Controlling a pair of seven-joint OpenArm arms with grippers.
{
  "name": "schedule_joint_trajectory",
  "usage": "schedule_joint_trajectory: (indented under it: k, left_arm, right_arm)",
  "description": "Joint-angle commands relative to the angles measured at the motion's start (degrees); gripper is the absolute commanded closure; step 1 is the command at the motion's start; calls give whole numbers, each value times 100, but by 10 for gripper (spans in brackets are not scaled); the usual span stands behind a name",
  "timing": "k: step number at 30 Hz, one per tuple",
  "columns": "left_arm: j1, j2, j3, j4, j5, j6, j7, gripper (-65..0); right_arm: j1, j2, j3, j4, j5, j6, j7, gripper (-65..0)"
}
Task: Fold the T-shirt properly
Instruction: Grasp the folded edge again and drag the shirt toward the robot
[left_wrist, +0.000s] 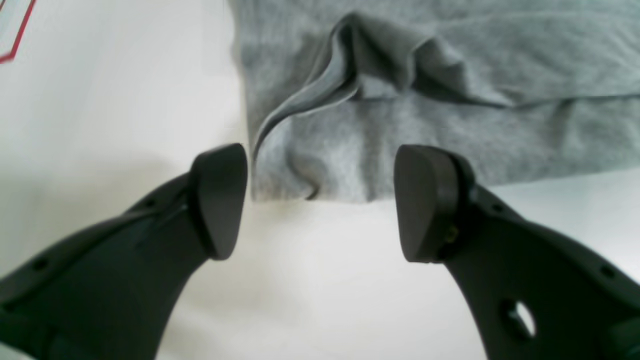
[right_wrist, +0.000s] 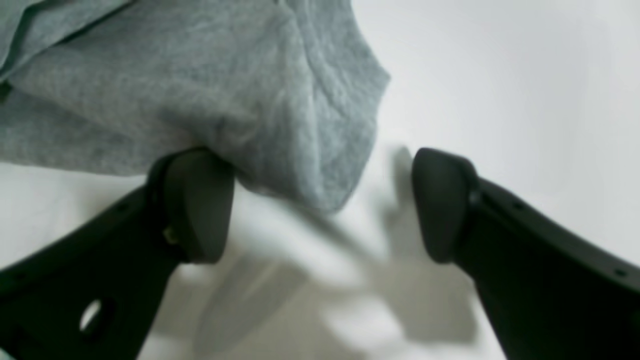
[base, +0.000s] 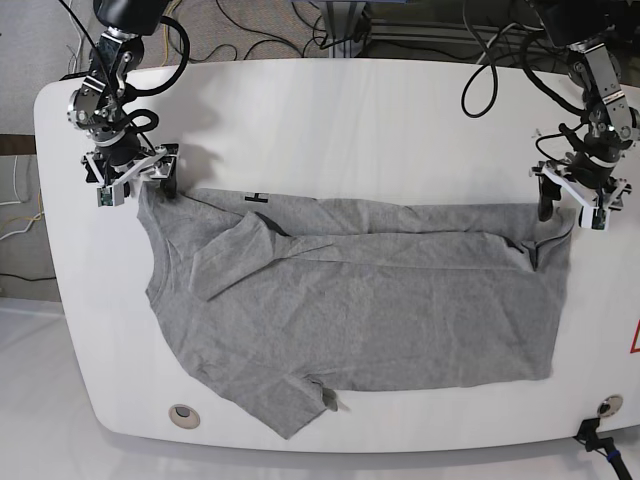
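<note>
Grey T-shirt (base: 350, 300) lies on our white worktop (base: 340, 110); left gripper (left_wrist: 320, 202) and right gripper (right_wrist: 320, 205) have jaws spread wide, holding nothing.

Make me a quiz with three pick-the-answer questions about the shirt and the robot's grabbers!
1. Where do the two tools sit?
A. At the shirt's far edge, one at each end
B. Both over the shirt's middle
C. Both at the near table edge

2. What colour is the T-shirt?
A. Red
B. Grey
C. Blue

3. How are the tools?
A. Both shut on the shirt
B. One open, one shut
C. Both open, holding nothing

Answers:
1 A, the base view shows the left tool and the right tool at the far corners.
2 B, the cloth is heather grey on the white table.
3 C, both wrist views show wide gaps between the pads.
</note>
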Motion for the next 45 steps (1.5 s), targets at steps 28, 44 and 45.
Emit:
schedule_joint_trajectory:
  k: [28,44,45]
  left_arm:
    - [-707,-108,-263,-1520,-67,9,-160,-432]
    - [-716,-73,-263,-1818,627,0,-160,0]
    - [-645,-73,-272,-1818,627,0,-151,0]
  right_arm:
    - [63,87,68,-27,16,-30,52,0]
    - [28,78,68,-9,16,-30,52,0]
    - [19,78,68,0,16,-30,52,0]
